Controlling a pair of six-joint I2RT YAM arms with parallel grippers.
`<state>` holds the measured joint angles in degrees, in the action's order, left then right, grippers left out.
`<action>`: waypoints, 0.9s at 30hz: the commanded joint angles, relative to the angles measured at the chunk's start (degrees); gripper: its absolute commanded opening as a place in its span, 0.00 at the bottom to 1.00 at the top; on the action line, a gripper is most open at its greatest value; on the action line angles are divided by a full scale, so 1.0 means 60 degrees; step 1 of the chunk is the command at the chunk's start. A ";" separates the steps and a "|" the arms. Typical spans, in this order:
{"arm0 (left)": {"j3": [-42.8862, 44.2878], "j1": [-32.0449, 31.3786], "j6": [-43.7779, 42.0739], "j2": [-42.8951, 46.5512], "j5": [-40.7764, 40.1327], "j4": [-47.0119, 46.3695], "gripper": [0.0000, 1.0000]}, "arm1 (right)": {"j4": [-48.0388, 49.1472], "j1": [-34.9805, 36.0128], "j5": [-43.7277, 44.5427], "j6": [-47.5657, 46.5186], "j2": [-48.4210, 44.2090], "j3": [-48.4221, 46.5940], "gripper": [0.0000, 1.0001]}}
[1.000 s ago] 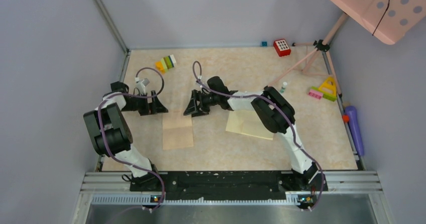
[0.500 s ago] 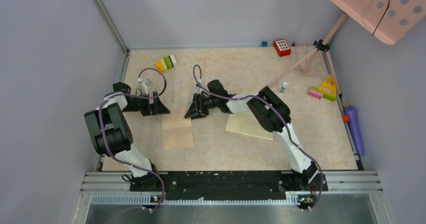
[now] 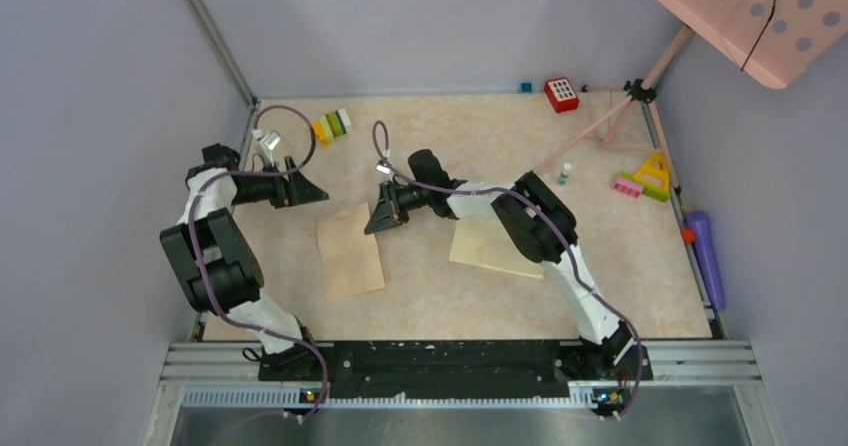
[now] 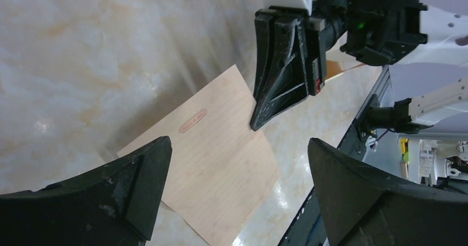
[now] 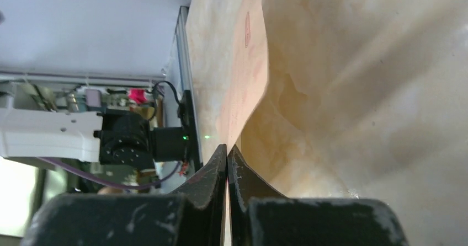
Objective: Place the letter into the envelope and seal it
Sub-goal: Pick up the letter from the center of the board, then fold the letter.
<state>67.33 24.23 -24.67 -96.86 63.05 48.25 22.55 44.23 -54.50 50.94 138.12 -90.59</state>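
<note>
The letter (image 3: 350,253), a tan lined sheet with a small red mark, lies left of centre, with its far right corner raised off the table. My right gripper (image 3: 379,223) is shut on the letter's right edge; the right wrist view shows the letter (image 5: 237,64) edge-on, pinched in the right gripper (image 5: 227,149). The pale cream envelope (image 3: 497,251) lies flat under the right arm, partly covered by it. My left gripper (image 3: 312,192) hangs open just beyond the letter's far left side, touching nothing. In the left wrist view the letter (image 4: 221,158) lies below the open left gripper (image 4: 238,144).
Coloured toy blocks (image 3: 332,124) lie at the back left and a red block (image 3: 561,94) at the back. A pink tripod (image 3: 630,96), a small bottle (image 3: 565,172), yellow and pink toys (image 3: 645,178) and a purple tube (image 3: 705,251) stand on the right.
My right gripper has shut on the letter's right edge and the sheet has turned slightly. The left arm has risen, still open.
</note>
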 commanded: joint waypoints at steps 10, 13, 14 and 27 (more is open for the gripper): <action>0.0758 -0.1050 0.3648 0.3414 0.1485 -0.4047 0.98 | -0.4453 -0.1432 0.0850 -0.4696 -0.4300 -0.1775 0.00; 0.0078 -0.1888 0.5692 0.4136 0.1082 -0.7151 0.98 | -0.4152 -0.2178 0.1042 -0.4861 -0.5548 -0.1102 0.00; 0.0104 -0.2187 0.5969 0.4183 0.0931 -0.7626 0.98 | -0.3955 -0.2450 0.1014 -0.4846 -0.5956 -0.0794 0.00; 0.1782 -0.5377 0.7187 0.2435 0.0799 -0.8500 0.98 | -0.2655 -0.4791 -0.0187 -0.5761 -1.0996 0.2575 0.00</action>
<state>74.61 -4.78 15.20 -80.64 66.35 1.45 4.99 15.92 -52.38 21.06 78.96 -77.97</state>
